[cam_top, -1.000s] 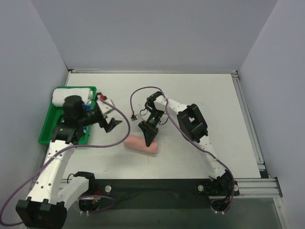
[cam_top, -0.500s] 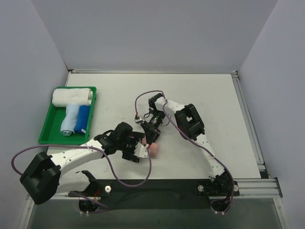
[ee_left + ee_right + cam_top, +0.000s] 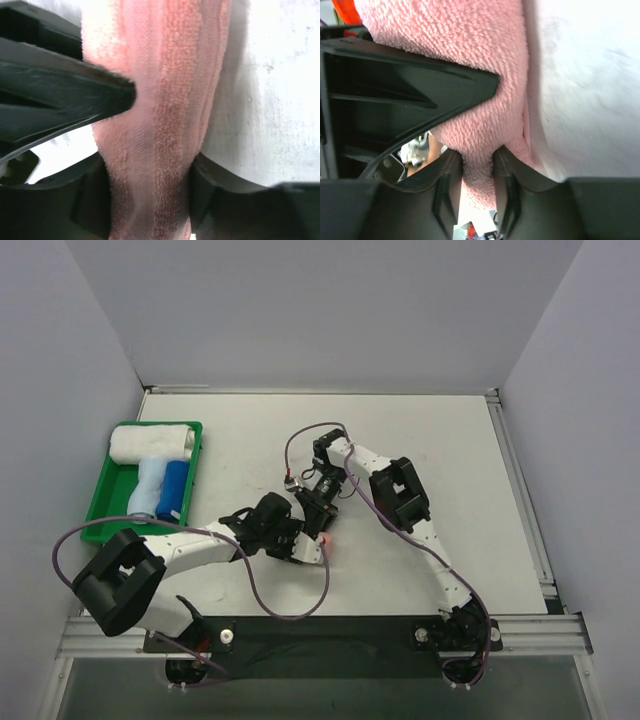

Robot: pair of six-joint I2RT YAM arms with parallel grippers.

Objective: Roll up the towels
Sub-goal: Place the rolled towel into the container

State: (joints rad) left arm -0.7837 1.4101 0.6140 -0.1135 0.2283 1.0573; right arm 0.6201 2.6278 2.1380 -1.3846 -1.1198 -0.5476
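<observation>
The salmon pink towel (image 3: 326,539) lies at the table's middle, mostly hidden under both grippers. My left gripper (image 3: 306,546) reaches in from the left. In the left wrist view its jaws (image 3: 150,200) press both sides of the pink towel (image 3: 170,75). My right gripper (image 3: 318,514) comes down from behind; its jaws (image 3: 477,170) pinch a fold of the pink towel (image 3: 445,30). The light blue towel (image 3: 147,490) lies rolled in the green tray (image 3: 95,512) at the left, away from both grippers.
The green tray also holds a white rolled towel (image 3: 150,443) across its far end and a darker blue roll (image 3: 174,490). Purple cables loop off both arms. Grey walls close in the table at the back and sides.
My left arm swung from beside the tray over to the pink towel and its jaws closed around it. My right gripper stayed on the towel, which now shows far less.
</observation>
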